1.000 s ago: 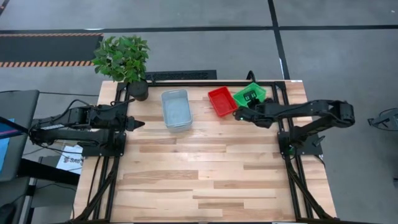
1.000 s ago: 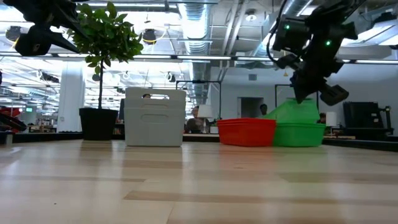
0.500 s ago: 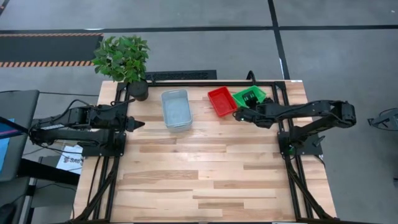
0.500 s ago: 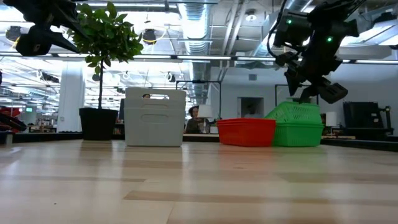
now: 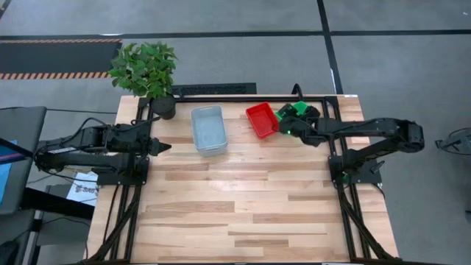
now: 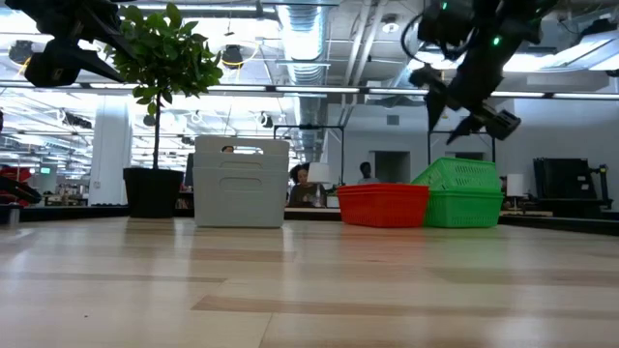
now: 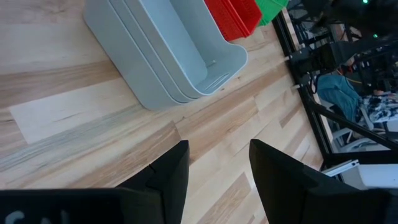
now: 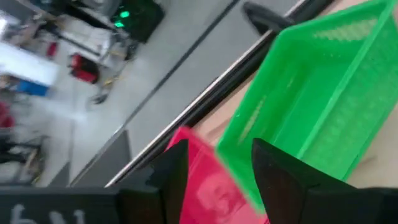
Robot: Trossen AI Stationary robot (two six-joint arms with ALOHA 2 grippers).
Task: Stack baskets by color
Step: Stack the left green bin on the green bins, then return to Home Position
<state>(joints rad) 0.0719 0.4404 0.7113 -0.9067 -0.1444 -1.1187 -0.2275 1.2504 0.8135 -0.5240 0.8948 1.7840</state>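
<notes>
Green baskets (image 6: 464,195) stand stacked at the table's far right; the top one lies tilted on the others, its left side lower. Beside them on the left sits the red basket stack (image 6: 384,205), and further left the grey baskets (image 5: 208,129), nested. My right gripper (image 6: 462,104) hangs open above the green baskets (image 8: 323,93), touching nothing; in the high view it (image 5: 288,124) covers part of them. My left gripper (image 7: 217,168) is open at the table's left edge (image 5: 165,147), pointing toward the grey baskets (image 7: 168,50).
A potted green plant (image 5: 145,70) stands at the far left corner, next to the grey baskets. The black table frame (image 5: 335,147) runs along the right edge under my right arm. The wooden table top (image 5: 243,206) lies bare across its near half.
My right gripper has opened and let go of the green basket, then risen above it while rolling its wrist. The basket has dropped onto the green stack and lies there tilted.
</notes>
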